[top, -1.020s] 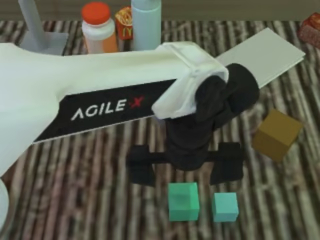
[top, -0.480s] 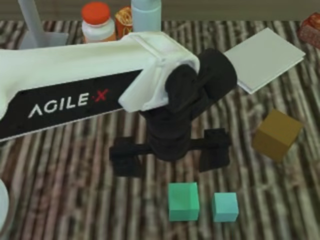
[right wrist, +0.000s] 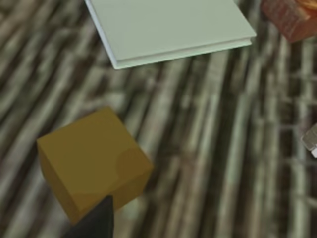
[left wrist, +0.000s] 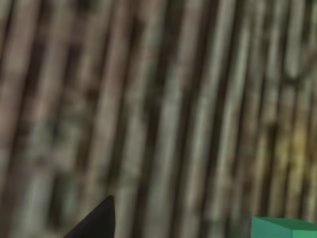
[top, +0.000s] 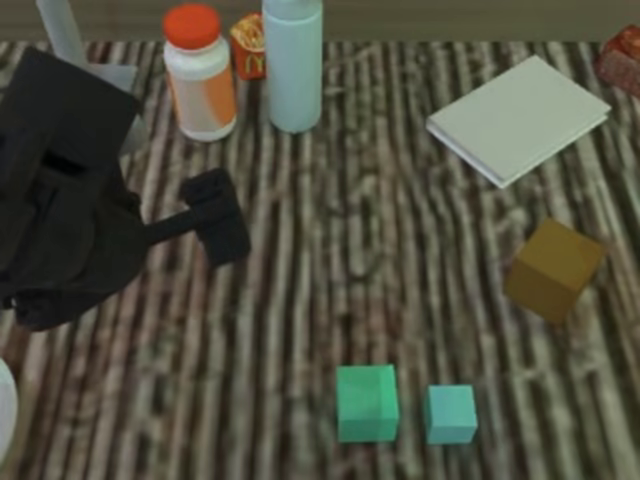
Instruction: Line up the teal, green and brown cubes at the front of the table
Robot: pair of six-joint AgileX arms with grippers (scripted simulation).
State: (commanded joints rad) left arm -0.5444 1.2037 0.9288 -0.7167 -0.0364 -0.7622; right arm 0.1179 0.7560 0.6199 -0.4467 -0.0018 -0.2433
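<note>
1. Left hand (top: 215, 215) at far left above the table (top: 300, 300), holding nothing; spread of fingers cannot be told.
2. Green cube (top: 367, 402) and teal cube (top: 450, 414) side by side, near edge.
3. Brown cube (top: 554, 270) apart, right, tilted.
4. Right hand: unseen from above.

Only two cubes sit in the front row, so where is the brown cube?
In the top view the brown cube sits at the table's right, behind the teal cube and just in front of the book.
</note>
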